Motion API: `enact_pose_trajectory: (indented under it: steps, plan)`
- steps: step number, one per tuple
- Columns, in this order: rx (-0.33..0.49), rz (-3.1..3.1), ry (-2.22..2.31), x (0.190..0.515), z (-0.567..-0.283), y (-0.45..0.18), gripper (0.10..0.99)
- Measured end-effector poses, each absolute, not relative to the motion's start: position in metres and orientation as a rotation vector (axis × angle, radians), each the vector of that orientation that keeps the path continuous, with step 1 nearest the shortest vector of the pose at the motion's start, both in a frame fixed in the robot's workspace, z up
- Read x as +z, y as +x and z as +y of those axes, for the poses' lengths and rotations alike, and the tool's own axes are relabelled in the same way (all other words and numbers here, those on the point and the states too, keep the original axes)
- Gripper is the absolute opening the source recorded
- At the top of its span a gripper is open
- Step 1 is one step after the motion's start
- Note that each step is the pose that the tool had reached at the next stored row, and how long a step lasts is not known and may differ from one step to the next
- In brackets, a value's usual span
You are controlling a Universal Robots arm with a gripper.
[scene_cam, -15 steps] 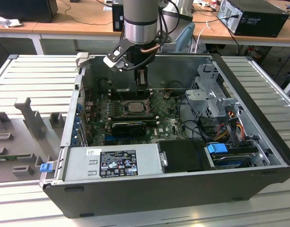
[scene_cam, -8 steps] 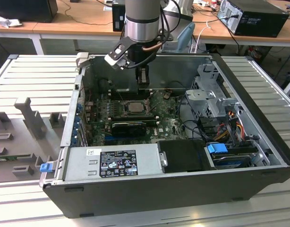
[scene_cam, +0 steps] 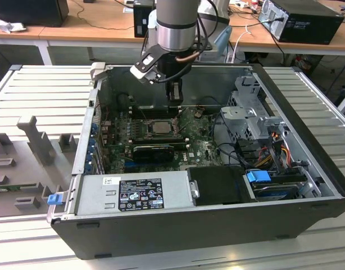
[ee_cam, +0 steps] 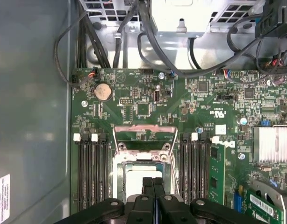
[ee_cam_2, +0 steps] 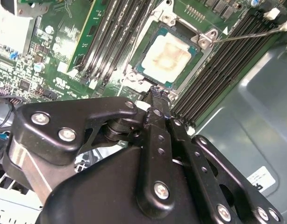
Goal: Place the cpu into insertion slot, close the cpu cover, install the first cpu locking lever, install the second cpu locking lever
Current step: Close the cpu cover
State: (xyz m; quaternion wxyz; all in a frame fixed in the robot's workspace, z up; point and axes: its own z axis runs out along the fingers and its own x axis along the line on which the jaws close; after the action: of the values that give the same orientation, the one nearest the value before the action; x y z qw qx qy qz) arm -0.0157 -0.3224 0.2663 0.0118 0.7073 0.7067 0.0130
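Finding the gripper (ee_cam: pixel 153 181) with fingers pressed together on nothing, tips still well above the slot (ee_cam: pixel 119 170). Seeing the cpu (ee_cam_2: pixel 168 55) already seated in that slot, pale top up, apparently flat. Noting the cover (ee_cam: pixel 144 134) tipped open on the cpu's far side, and a thin lever (ee_cam_2: pixel 248 33) reaching out across the memory slots (ee_cam_2: pixel 213 74), unlatched.

Judging the main hazard as those closed tips scraping the cpu or nudging it askew, if they come down too low. Risking bent socket contacts if the cover comes down on a skewed cpu. Risking also a slip off the cover's thin edge under a push, letting it drop hard or spring back open. Possibly trapping the loose lever beneath the cover, blocking any latch.
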Motion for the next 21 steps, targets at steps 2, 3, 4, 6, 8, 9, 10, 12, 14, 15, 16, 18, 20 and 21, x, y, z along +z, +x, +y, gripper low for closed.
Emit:
enact_pose_trajectory:
  steps: [2,3,4,6,8,9,10,12,14,15,16,18,20,21]
  plan:
    - [0.038,2.205,2.208,0.266,-0.323,-0.011,0.106]
    - [0.037,2.206,2.208,0.266,-0.323,-0.008,0.106]
    - [0.035,2.206,2.209,0.266,-0.323,-0.007,0.106]
    - [0.033,2.208,2.21,0.266,-0.323,-0.001,0.106]
    - [0.031,2.209,2.211,0.266,-0.323,0.004,0.106]
    - [0.03,2.209,2.212,0.266,-0.323,0.005,0.106]
    - [0.031,2.21,2.212,0.266,-0.323,0.007,0.106]
    - [0.03,2.209,2.212,0.267,-0.323,0.007,0.106]
    - [0.031,2.21,2.212,0.27,-0.323,0.007,0.106]
    - [0.031,2.21,2.212,0.271,-0.323,0.007,0.106]
    - [0.031,2.21,2.212,0.273,-0.323,0.007,0.106]
    - [0.031,2.21,2.212,0.274,-0.323,0.007,0.106]
    - [0.031,2.21,2.212,0.276,-0.323,0.007,0.106]
    - [0.031,2.21,2.212,0.276,-0.323,0.007,0.106]
